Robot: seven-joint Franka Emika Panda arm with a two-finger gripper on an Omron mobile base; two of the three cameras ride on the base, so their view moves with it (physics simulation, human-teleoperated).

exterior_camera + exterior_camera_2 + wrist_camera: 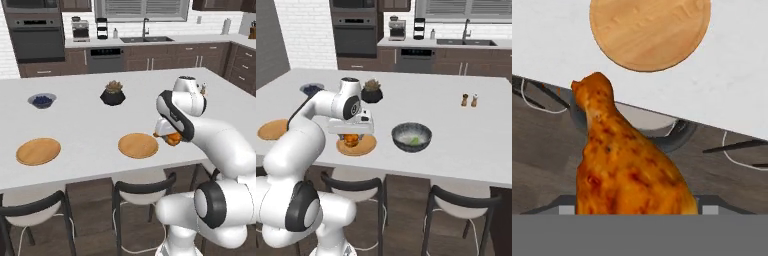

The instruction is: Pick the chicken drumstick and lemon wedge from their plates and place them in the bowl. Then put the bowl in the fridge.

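While the gripper (352, 136) is clamped on the chicken drumstick (624, 165), its jaws stand wide around the fat end and the thin bone end sticks out ahead of it in the hand view. The drumstick is up in the air, just above the near plate (367, 146) in the right base view, and that plate looks bare now. The bowl (411, 137) sits near it on the white counter (456, 130), off to the robot's right, and a small yellow-green bit inside it looks like the lemon wedge (414, 141) (it is tiny, so I can't be sure). To do this step well, I think the arm should carry the drumstick sideways, high enough to clear the bowl's rim, stop over the middle, go low, and only then let go, so it does not bounce out or knock the wedge. Farther left is the other plate (38, 151), also bare. Beyond that sit a grey bowl of berries (42, 100) and a black pot with a plant (113, 94). At the far wall are an oven (37, 37) and a sink (144, 38). I cannot read any words or brand names anywhere.
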